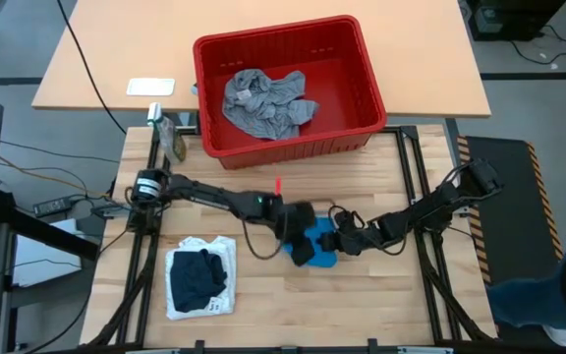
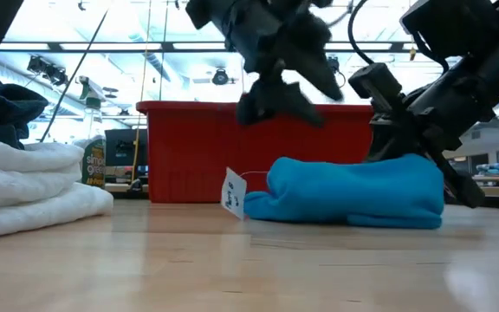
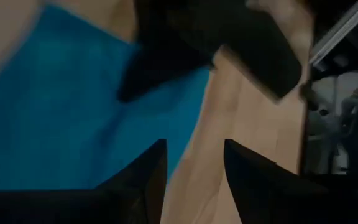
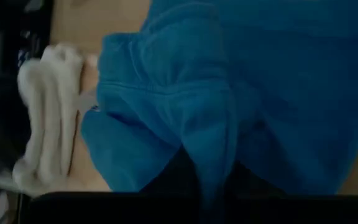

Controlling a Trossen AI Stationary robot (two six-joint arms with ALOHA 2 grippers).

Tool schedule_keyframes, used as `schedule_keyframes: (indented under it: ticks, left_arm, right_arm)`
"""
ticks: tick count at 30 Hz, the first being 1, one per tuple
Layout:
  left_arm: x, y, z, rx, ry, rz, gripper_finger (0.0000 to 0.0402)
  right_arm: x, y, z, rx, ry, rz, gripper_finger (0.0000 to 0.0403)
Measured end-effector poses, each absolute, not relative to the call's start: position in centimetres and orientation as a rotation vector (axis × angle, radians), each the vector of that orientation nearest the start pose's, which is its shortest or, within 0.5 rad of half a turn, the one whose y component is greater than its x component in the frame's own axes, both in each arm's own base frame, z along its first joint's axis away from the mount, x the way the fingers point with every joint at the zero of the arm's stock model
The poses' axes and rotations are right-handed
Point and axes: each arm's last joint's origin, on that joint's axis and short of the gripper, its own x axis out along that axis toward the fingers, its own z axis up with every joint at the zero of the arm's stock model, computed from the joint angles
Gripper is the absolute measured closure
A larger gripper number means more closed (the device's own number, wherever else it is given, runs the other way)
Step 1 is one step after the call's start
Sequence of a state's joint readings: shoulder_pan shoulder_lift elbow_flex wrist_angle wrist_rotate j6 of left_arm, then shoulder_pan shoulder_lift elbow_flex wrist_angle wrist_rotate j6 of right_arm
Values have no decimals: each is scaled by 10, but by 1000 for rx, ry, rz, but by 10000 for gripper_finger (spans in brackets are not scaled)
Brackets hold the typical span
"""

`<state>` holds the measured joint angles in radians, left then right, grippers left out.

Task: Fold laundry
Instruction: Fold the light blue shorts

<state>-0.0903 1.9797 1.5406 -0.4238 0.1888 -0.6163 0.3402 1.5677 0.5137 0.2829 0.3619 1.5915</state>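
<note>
High view: left arm stretched low across the worktop (image 1: 263,315) from its left-edge base, left gripper (image 1: 298,236) over the near-left part of the bright blue garment (image 1: 322,236). Right arm reaching in from the right edge, elbow bent, right gripper (image 1: 347,239) at the garment's right side. Navy garment (image 1: 197,275) lying on the folded white one (image 1: 219,248), left-front of the worktop. Grey garment (image 1: 263,103) crumpled in the red basket (image 1: 362,59) at the back.

Low view: blue garment (image 2: 353,191) folded into a low bundle flat on the worktop, white tag (image 2: 232,195) sticking out at one end. Left gripper (image 2: 275,100) raised clear above it, nothing in it. Right gripper pressed into the bundle's far end, tips buried in cloth (hidden). White stack (image 2: 33,186) with navy (image 2: 3,104) on top near the frame edge.

Left wrist view: fingers (image 3: 145,180) apart with a clear gap, empty, blue cloth (image 3: 61,112) and bare wood beneath; other arm's dark body farther off.

Right wrist view: blue fold (image 4: 210,124) bunched right against the lens, running down between the fingers (clamped on the cloth, fingers themselves not visible). White stack (image 4: 45,118) beyond.
</note>
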Motion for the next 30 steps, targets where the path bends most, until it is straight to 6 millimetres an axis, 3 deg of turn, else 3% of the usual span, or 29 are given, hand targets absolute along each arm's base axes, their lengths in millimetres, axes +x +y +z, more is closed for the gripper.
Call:
schedule_keyframes:
  ticks: [3,9,12,21,30]
  left_arm:
    - [435,-50,194,-599,1011,50,244]
    - [441,-36,152,-601,1127,135,244]
    - [439,-32,146,-614,1177,138,244]
    - [429,-18,160,-578,1203,142,244]
    - [414,3,206,-436,1139,62,244]
  right_arm:
    - [249,76,118,1282,510,-582,361]
    - [247,78,118,1189,577,-540,320]
    - [243,82,120,1073,677,-445,292]
    - [221,89,142,993,774,-382,259]
    - [182,70,165,1002,744,-646,265]
